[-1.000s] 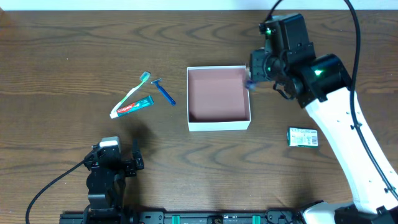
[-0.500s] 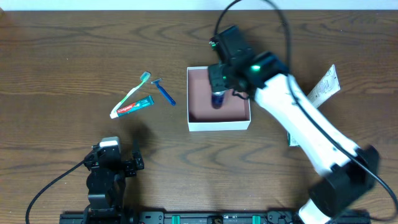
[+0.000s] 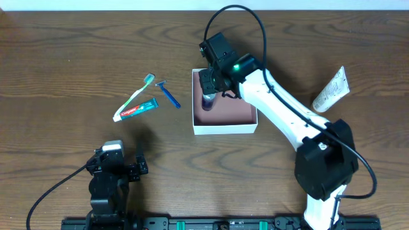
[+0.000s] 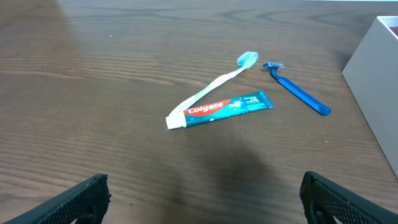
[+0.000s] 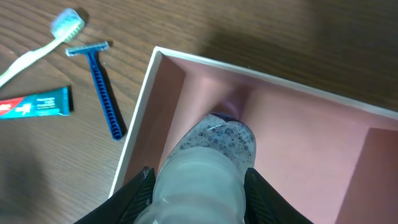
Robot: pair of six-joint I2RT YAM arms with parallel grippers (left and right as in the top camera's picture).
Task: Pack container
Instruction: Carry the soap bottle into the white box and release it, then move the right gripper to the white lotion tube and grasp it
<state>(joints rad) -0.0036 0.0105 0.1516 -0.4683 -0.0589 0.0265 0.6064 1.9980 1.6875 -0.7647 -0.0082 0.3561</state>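
Note:
The container [image 3: 225, 128], a square white-walled box with a pinkish-brown inside, sits mid-table; its left wall also shows in the right wrist view [image 5: 138, 124] and its side in the left wrist view [image 4: 373, 81]. My right gripper [image 3: 209, 89] is shut on a translucent bottle [image 3: 209, 100] with a blue-speckled end. It holds the bottle inside the box near the left wall, seen close in the right wrist view [image 5: 211, 155]. My left gripper [image 3: 116, 161] is open and empty at the front left, its fingers [image 4: 202, 186] over bare wood.
Left of the box lie a toothbrush [image 3: 137, 92], a Colgate toothpaste tube [image 3: 137, 110] and a blue razor [image 3: 169, 94]. A white tube [image 3: 331, 90] lies at the right. The right arm crosses the box's right side.
My right gripper has carried the bottle leftward from the box's right edge to its left inner side. A white tube now shows at the right. The left arm has not moved.

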